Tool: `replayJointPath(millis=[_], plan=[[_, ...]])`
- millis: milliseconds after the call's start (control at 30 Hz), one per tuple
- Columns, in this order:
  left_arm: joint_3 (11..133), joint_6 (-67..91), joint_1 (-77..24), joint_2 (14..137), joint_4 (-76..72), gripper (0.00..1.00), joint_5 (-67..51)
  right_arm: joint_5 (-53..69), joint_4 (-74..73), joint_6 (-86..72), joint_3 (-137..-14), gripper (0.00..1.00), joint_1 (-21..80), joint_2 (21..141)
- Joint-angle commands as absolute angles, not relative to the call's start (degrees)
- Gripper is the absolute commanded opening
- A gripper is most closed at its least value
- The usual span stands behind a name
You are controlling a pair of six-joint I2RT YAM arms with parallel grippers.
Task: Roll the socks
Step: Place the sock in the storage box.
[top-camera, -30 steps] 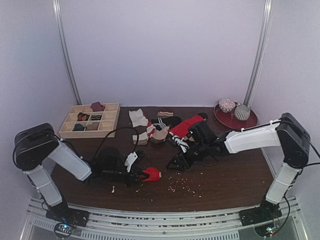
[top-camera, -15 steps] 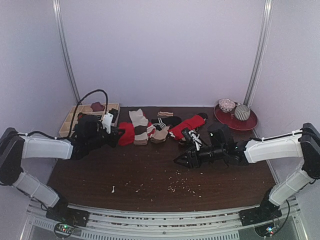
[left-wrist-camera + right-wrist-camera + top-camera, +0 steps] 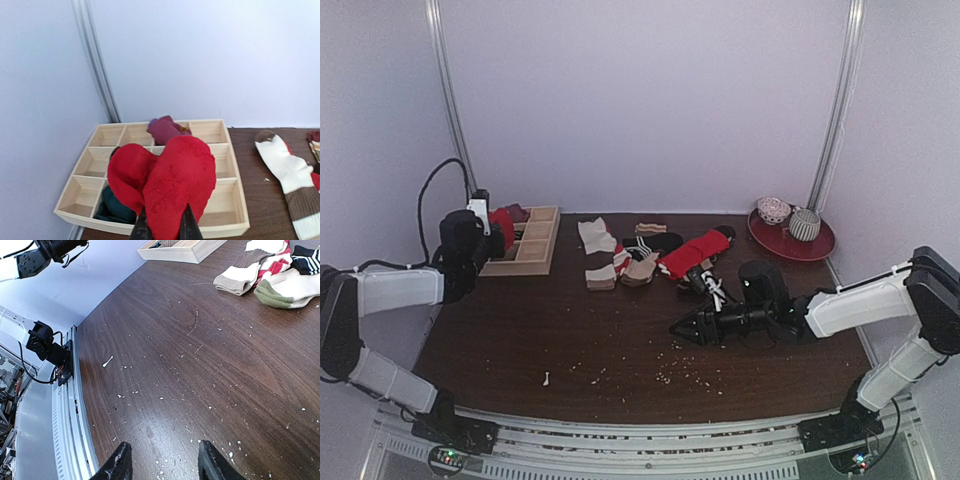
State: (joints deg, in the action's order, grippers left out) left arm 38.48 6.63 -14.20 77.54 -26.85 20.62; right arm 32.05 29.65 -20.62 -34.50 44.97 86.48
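Over the wooden tray (image 3: 226,231) at ten o'clock of the table (image 3: 620,350): rolled socks (image 3: 167,185), a round red bundle showing no other colour from the wrist view. Pinched at the lower edge by the left gripper (image 3: 165,227), jaws closed almost fully on a fold of fabric. Gripped low and tight, probably so the roll cannot spring open while carried. Hangs clear above the rim rather than inside any compartment, which reads as lining up a slot before lowering.

Below, as the left wrist camera sees it: maroon bundle (image 3: 165,129) at twelve o'clock of the tray, teal bundle (image 3: 112,210) at seven o'clock, a dark bundle peeking out from behind the red one, the other compartments in sight bare wood. Suggests a free slot as the target, though which one cannot be told.

Near the middle of the table, a little toward four o'clock: right gripper (image 3: 165,465), jaws about half apart with nothing between them, hovering low over bare wood dotted with pale crumbs (image 3: 165,397). Parked out of the way, seemingly ready for another pair.

At twelve o'clock: loose socks (image 3: 640,255) in a heap, unrolled, well apart from both grippers. At two o'clock: red plate (image 3: 825,243) with two round things on it, too small to name.
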Motion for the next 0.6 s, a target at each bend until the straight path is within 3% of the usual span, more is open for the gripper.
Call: replayJointPath(millis=[0, 300, 433, 567], plan=[[41.9, 3.23, -13.87, 83.18, -38.01, 0.0, 33.96, 33.79, 34.15, -21.56, -33.73, 0.45, 44.58, 88.71], [45.94, -3.08, -13.86, 100.87, -55.66, 0.0, 37.91, 35.33, 36.18, -22.46, -33.82, 0.45, 44.05, 90.82], [50.63, -2.49, -14.1, 103.5, -49.12, 0.0, 32.91, 34.94, 35.15, -21.95, -33.22, 0.45, 43.84, 90.24], [58.76, 0.73, -12.99, 103.97, -27.78, 0.0, 24.91, 35.07, 35.21, -22.05, -32.54, 0.45, 43.51, 90.05]])
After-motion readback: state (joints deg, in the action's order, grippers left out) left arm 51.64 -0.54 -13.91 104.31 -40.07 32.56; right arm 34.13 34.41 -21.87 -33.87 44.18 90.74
